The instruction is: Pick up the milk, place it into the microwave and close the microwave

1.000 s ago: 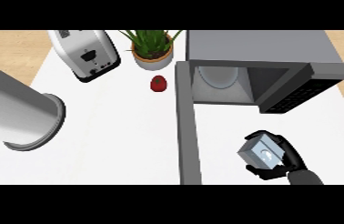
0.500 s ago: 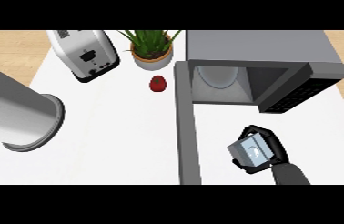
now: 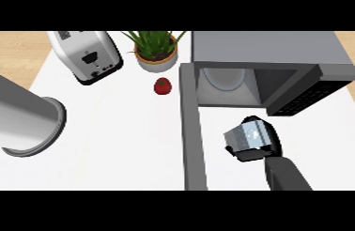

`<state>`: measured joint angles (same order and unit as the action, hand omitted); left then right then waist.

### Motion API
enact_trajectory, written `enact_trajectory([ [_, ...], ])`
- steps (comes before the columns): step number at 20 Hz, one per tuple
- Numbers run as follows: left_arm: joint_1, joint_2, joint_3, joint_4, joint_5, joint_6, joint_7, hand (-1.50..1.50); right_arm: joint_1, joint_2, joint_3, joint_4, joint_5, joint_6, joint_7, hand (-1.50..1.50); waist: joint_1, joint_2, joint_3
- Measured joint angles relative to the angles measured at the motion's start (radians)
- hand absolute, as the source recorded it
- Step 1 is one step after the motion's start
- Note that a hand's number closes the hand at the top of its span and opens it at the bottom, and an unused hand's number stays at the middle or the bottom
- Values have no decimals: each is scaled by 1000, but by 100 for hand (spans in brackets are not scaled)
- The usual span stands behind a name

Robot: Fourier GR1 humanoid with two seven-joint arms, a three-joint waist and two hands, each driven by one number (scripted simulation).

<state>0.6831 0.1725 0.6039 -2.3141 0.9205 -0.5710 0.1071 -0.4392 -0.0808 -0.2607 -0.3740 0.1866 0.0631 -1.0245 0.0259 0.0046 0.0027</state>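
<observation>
Over white counter, right hand curls around milk before open microwave.

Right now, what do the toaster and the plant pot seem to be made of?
Toaster: probably polished metal, since its silver sides shine, with a dark panel that looks like plastic. Plant pot: perhaps ceramic or clay, as it looks matte and beige without shine; the look leaves this open.

- The right hand was black, its fingers dark and blocky, with a matt finish.
- A dark grey forearm ran from it, smooth and rounded, widening towards the lower edge of the view.
- At the left edge a large light grey cylinder showed, metallic, with a darker rim round its end.
</observation>
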Motion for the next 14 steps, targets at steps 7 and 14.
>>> enact_trajectory([
  [7,4,-10,19,0,34,-14,31,-150,-106,-2,-11,12,3,-66,27,150,-2,-2,-1],
  [14,-39,-19,29,2,43,-23,55,-150,-263,-54,-39,82,-5,-93,95,150,5,3,-1],
])
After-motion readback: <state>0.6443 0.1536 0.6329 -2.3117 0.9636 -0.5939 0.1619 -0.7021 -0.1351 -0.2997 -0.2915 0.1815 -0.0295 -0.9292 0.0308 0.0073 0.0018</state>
